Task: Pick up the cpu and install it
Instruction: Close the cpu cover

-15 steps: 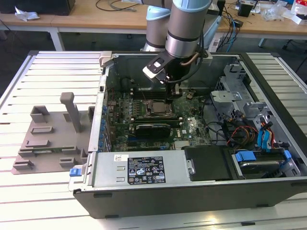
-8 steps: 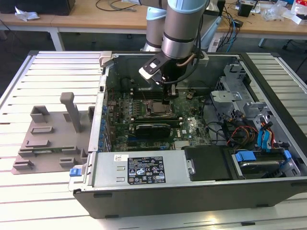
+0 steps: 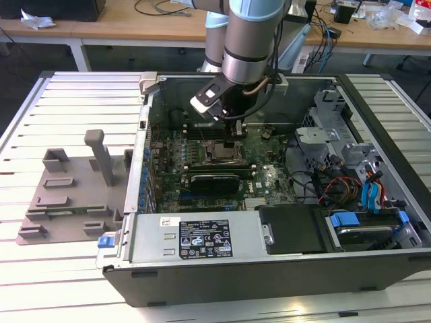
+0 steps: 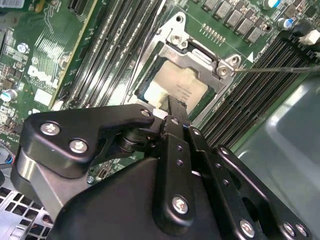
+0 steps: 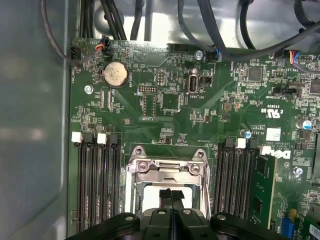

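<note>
Lying open on the one slatted counter [image 3: 67,121] is a single computer case [image 3: 269,276], and the one arm [image 3: 252,40] reaches almost straight down into it over its one green motherboard [image 5: 200,110]. The tool [image 4: 175,102] hangs low over the single metal-framed socket [image 4: 220,67], its two fingers pressed together with nothing between them. One cpu [image 4: 187,85], a small square with a pale silver top, sits flat inside that socket, right beneath the fingertips.

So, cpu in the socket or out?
In: the cpu lies within the socket frame in the second wrist view, pincer touching it. Fully seated: cannot tell.
</note>
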`<state>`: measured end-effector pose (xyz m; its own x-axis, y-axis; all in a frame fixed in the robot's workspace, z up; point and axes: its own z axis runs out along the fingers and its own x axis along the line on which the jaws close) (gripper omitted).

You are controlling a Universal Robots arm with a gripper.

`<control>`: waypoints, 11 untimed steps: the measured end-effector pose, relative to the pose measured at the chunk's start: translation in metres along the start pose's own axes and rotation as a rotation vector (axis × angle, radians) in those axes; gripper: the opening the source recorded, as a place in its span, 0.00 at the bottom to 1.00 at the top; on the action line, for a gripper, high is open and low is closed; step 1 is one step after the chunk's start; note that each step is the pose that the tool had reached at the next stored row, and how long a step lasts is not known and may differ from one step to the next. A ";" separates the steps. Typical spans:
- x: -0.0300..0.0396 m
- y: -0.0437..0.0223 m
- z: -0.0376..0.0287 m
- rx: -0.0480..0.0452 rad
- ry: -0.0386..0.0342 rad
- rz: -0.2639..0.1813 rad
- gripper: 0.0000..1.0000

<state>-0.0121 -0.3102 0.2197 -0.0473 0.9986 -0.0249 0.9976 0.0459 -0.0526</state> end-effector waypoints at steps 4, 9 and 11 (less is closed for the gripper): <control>0.0008 -0.0142 0.0063 -0.0003 -0.0002 0.000 0.11; 0.0016 -0.0278 0.0119 -0.0007 -0.0002 0.000 0.11; 0.0018 -0.0289 0.0143 -0.0007 -0.0001 0.000 0.11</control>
<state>-0.0417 -0.3102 0.2069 -0.0473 0.9986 -0.0250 0.9976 0.0459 -0.0519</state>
